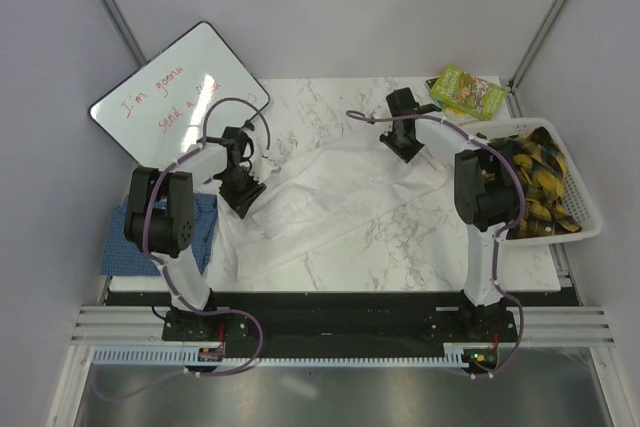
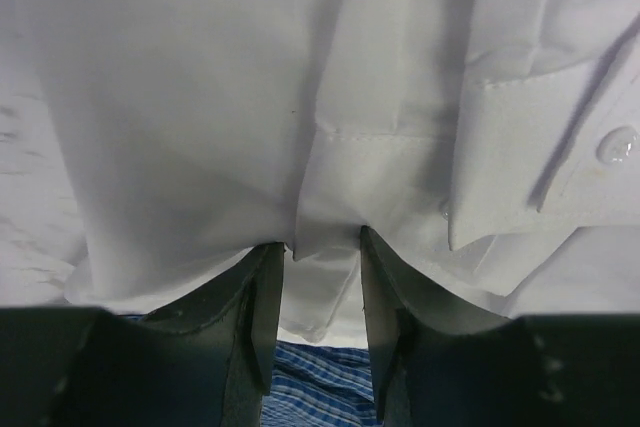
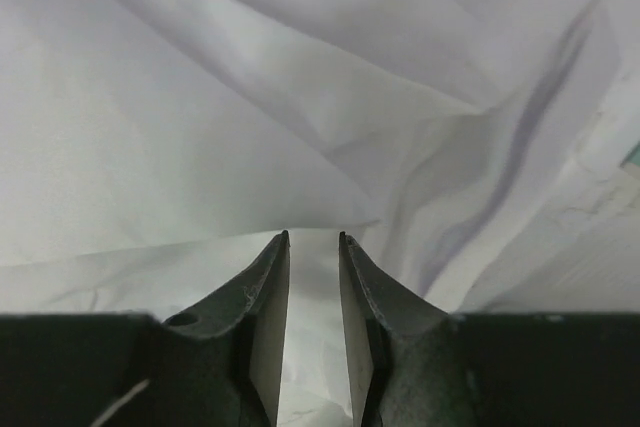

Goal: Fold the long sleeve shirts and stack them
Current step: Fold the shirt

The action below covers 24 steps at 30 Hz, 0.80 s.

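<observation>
Left gripper is closing on the white shirt's left edge. Right gripper is opening over its far right side.

The top view is brightly and evenly lit from above; only soft shadows are cast on the counter, and a patch of glare is seen on the whiteboard. Both wrist views are dimmer. In the left one the shirt is rendered sharp, a button glinting at 3 o'clock, and the fingers are left dark. In the right one the cloth is slightly blurred.
</observation>
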Each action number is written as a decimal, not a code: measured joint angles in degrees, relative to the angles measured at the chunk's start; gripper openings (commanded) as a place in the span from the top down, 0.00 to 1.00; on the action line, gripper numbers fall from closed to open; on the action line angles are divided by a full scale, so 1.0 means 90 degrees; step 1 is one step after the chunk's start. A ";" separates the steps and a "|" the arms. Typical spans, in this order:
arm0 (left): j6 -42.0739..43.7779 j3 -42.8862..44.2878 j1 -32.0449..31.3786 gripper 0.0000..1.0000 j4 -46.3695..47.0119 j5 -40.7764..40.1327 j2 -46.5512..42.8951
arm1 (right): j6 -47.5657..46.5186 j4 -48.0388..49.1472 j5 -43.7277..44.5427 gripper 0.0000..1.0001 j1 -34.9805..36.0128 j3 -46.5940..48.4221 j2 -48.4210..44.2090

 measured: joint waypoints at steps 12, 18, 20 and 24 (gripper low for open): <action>-0.0180 -0.1200 -0.1236 0.59 -0.0321 0.0216 -0.0845 | 0.0231 -0.0342 -0.0355 0.64 -0.0005 0.0396 -0.0962; -0.0444 -0.1554 -0.2642 0.56 -0.0423 0.0447 -0.1141 | 0.0384 -0.0559 -0.0646 0.66 -0.0005 -0.0345 -0.1549; -0.0537 -0.1562 -0.2987 0.52 -0.0461 0.0731 -0.1161 | 0.0410 -0.0556 -0.0695 0.66 -0.0005 -0.0607 -0.1549; -0.0641 -0.1467 -0.2798 0.49 -0.0644 0.1377 -0.1360 | 0.0418 -0.0636 -0.0738 0.67 -0.0005 -0.1022 -0.1518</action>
